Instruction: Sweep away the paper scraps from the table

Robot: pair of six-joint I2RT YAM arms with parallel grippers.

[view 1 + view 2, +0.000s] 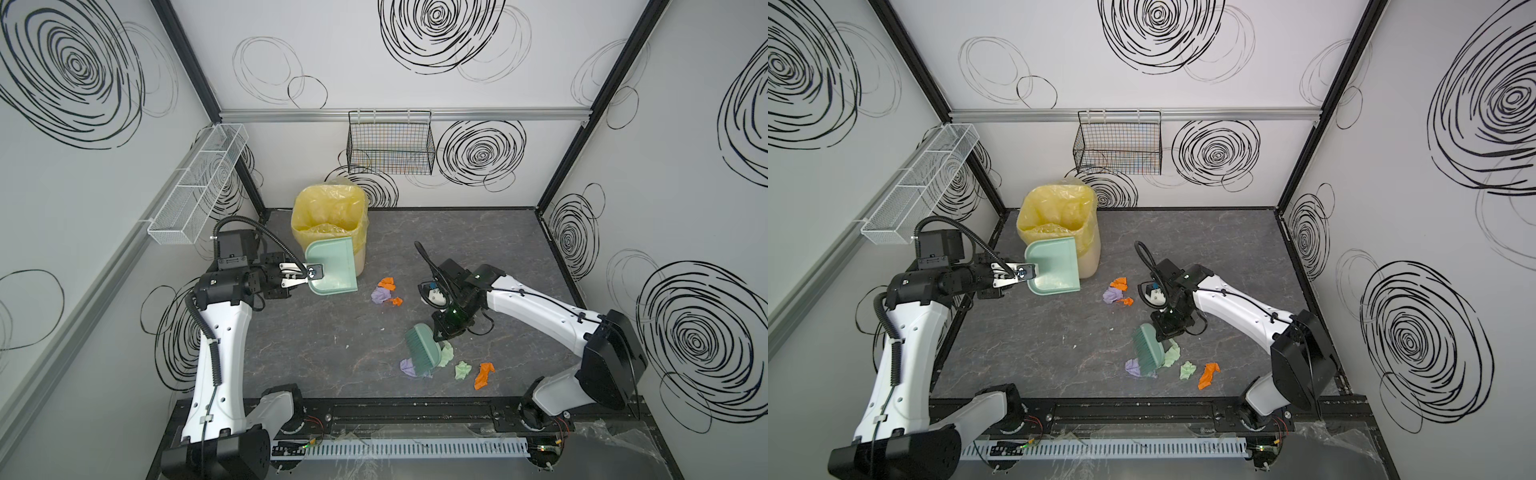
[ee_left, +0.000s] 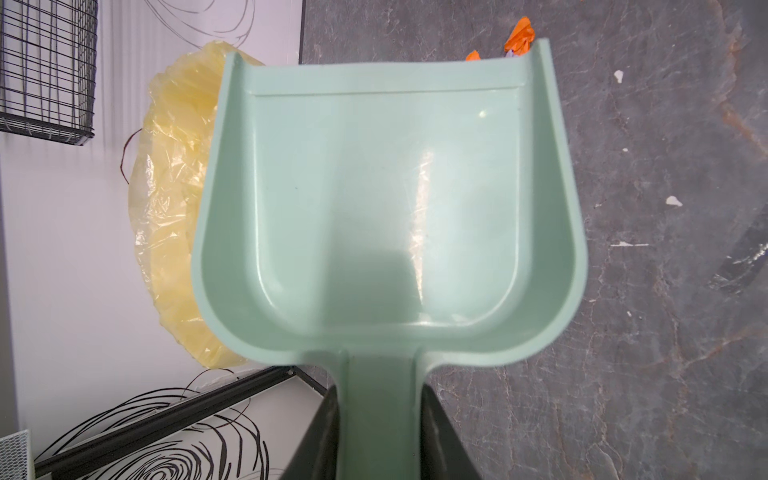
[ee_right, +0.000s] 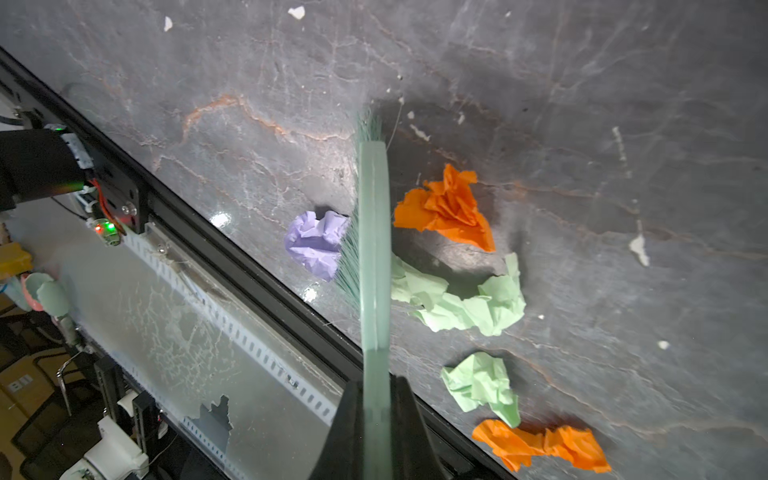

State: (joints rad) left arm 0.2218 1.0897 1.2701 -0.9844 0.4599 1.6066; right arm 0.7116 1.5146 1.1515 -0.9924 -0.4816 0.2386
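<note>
Marbled grey table (image 1: 332, 345) inside swirl-patterned walls, being worked by two arms.

A dustpan (image 1: 334, 266) is being gripped by its handle in the left gripper (image 1: 309, 275), close by the yellow-lined bin (image 1: 328, 212); its tray is showing empty in the left wrist view. A brush (image 1: 419, 351) is being clamped by its handle in the right gripper (image 1: 441, 334), bristles down at the table. The paper scraps (image 3: 461, 299) are lying in two groups. Just beyond the right gripper's jaws, a lilac scrap (image 3: 316, 243) is being touched by the bristles on one side of the brush head, while green and orange pieces are lying just beside its other side. A second cluster (image 1: 380, 295), orange and lilac, is lying between the two grippers, near the dustpan's open lip but apart from it.
</note>
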